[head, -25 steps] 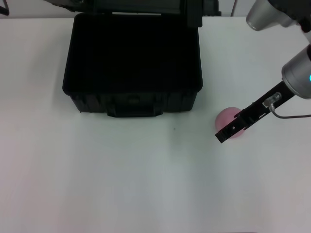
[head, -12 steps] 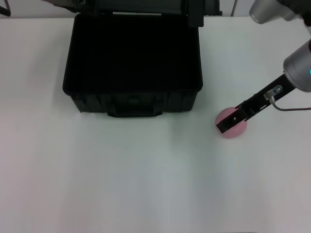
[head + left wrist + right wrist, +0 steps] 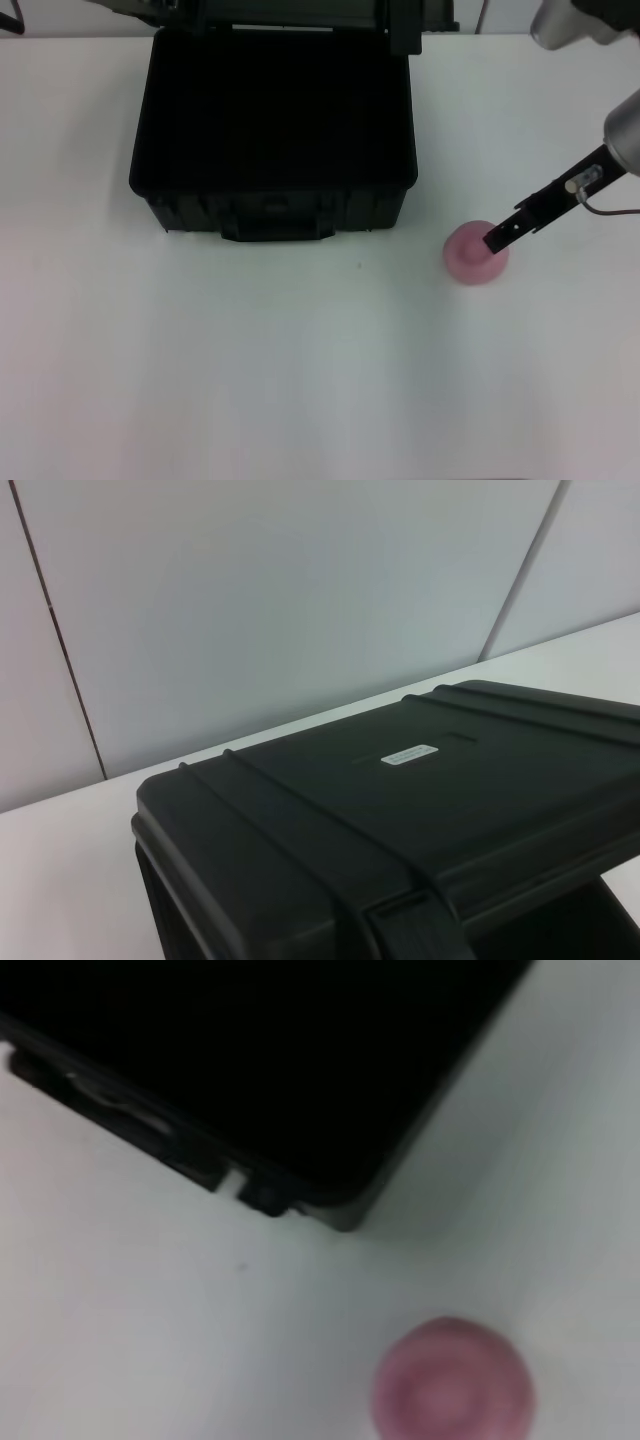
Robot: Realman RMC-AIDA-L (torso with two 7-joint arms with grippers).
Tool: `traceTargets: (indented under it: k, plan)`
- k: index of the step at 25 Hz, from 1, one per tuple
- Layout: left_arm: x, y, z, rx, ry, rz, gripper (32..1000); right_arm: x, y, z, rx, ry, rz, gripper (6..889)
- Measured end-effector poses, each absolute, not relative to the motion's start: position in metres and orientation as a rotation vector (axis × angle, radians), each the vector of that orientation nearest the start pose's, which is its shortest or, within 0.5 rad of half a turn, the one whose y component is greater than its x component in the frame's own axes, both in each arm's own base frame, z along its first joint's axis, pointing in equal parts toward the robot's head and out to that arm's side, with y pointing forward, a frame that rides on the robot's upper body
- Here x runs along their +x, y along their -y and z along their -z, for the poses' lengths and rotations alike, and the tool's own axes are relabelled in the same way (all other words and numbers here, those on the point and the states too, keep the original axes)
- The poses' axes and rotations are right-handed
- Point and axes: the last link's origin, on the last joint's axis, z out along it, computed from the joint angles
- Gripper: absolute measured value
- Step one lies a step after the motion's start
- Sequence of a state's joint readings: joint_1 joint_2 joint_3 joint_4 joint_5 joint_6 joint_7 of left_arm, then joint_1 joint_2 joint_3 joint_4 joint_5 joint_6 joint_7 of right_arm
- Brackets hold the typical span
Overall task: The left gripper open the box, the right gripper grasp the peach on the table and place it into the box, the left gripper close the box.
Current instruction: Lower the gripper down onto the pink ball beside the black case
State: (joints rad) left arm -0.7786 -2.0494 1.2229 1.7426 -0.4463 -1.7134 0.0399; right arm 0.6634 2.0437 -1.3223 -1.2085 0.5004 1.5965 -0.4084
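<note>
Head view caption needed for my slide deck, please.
Right hand poised over the small pink peach on the white table, beside the open black plastic box.

Grey panelled wall [image 3: 280, 610] behind; small dark speck [image 3: 359, 265].

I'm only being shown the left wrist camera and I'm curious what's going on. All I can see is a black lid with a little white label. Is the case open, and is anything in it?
Observer: Yes, the box is open, its lid tipped back. From the head view its inside looks dark and I see nothing in it.
Operator: So where is the fruit?
Observer: The peach sits on the white table, off the box's front corner on the robot's right and clear of it.
Operator: Is an arm near it?
Observer: The right gripper reaches down from the right, its black tip over the peach's top. I can't tell if it is open or shut.
</note>
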Motion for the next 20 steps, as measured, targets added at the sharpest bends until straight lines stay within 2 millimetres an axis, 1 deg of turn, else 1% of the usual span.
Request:
traceTargets:
  k: [4,14,20]
  plan:
    - [-0.073,-0.377,-0.091,-2.184,1.109,-0.065,388,0.213,-0.368,-0.006,-2.384,-1.247,0.6,755]
    - [-0.073,-0.377,-0.09,-2.189,1.109,-0.064,391,0.235,-0.374,0.019,-2.383,-1.275,0.628,753]
    - [-0.071,-0.376,-0.089,-2.201,1.109,-0.059,393,0.244,-0.375,0.03,-2.381,-1.278,0.62,751]
